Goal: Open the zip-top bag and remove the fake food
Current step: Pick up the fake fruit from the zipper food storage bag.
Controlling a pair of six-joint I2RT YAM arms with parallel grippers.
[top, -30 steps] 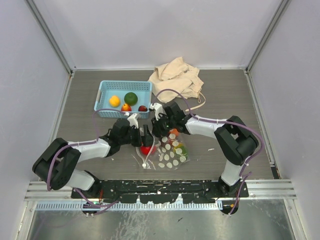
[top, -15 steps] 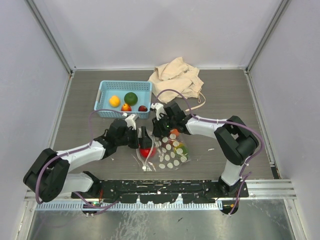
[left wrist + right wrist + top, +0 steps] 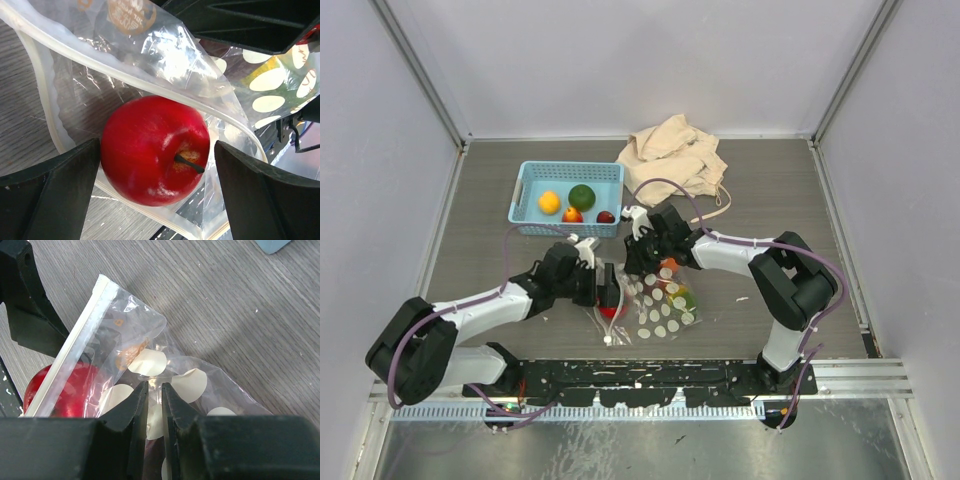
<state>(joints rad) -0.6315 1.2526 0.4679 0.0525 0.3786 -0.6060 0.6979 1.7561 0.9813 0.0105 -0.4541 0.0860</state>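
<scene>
Left tool (image 3: 157, 172) stood wide open, red apple (image 3: 150, 145) between its fingers. Right tool (image 3: 154, 392) pinched the dotted bag (image 3: 192, 382).

Left arm (image 3: 490, 303), right arm (image 3: 730, 255): white links, black joints, purple cables; gripper fingers (image 3: 45, 200) black, probably plastic.

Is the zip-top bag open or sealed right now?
Open: on the zip-top bag, the two zip edges gape apart around the red apple in its mouth.

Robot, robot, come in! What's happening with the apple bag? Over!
Left gripper open, straddling the red apple. Right gripper pinching the dotted bag. Apple sits in the open bag mouth, not yet out. Only the bag's rim curves across it.
</scene>
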